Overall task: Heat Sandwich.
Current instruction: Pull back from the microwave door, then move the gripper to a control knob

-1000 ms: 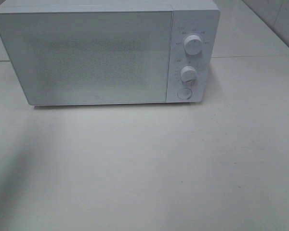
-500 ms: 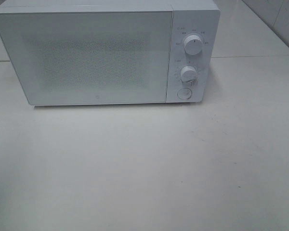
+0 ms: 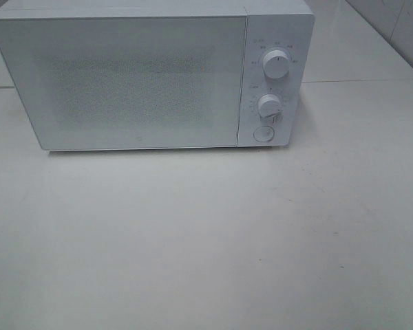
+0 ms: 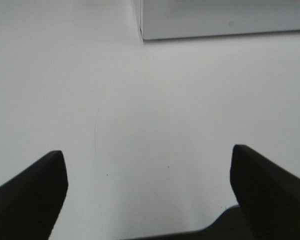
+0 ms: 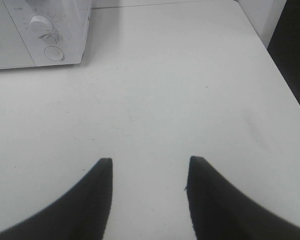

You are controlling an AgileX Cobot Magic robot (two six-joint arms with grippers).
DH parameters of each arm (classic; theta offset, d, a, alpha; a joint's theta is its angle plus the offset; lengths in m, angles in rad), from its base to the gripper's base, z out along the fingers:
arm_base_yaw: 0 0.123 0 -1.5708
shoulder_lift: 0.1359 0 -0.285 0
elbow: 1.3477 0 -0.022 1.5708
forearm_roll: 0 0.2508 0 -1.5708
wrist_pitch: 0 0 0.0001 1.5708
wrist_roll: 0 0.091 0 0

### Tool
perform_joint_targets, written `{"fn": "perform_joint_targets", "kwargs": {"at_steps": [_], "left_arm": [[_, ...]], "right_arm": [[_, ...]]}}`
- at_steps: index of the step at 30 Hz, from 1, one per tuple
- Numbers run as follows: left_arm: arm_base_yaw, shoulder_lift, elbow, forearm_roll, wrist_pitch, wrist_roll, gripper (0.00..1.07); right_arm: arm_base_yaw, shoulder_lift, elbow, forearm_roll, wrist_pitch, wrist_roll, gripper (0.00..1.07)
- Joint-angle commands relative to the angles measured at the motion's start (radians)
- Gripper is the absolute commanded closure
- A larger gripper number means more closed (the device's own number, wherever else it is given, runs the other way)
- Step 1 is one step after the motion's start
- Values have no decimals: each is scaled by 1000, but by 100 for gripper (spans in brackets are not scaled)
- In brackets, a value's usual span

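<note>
Facing the closed microwave [image 3: 124,79] across the table [image 3: 206,240], left jaws gape wide, right jaws stand apart near its edge

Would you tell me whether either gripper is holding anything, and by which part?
Nothing is held. The left gripper and the right gripper both stand open, with only table between their jaws.
</note>
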State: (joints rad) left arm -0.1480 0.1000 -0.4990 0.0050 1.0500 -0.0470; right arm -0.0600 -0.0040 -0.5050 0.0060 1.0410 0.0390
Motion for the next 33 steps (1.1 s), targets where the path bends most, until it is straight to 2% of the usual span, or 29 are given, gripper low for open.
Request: {"fn": "perform_joint_targets", "kwargs": {"at_steps": [1,6,24,27,28,30,33], "left_arm": [[2,-82,4,-5,-12,7,25],[2,-123,4,-5,-14,11,25],[5,-122,4,1,-14,11,25],[75,-122,4,-5,-14,11,25],[75,-122,4,-5,-14,11,25],[143,-128,4,1,-14,11,25],[157,-128,4,1,-14,11,25]], "right_arm": [[-7,-27,2,1,-5,9,60],[-7,-27,2,1,-5,9,60],[-7,-27,2,1,-5,9,60],[-7,-27,2,1,-5,9,60],[-7,-27,2,1,-5,9,60],[-7,-27,2,1,-5,9,60],[-7,-27,2,1,-5,9,60]]}}
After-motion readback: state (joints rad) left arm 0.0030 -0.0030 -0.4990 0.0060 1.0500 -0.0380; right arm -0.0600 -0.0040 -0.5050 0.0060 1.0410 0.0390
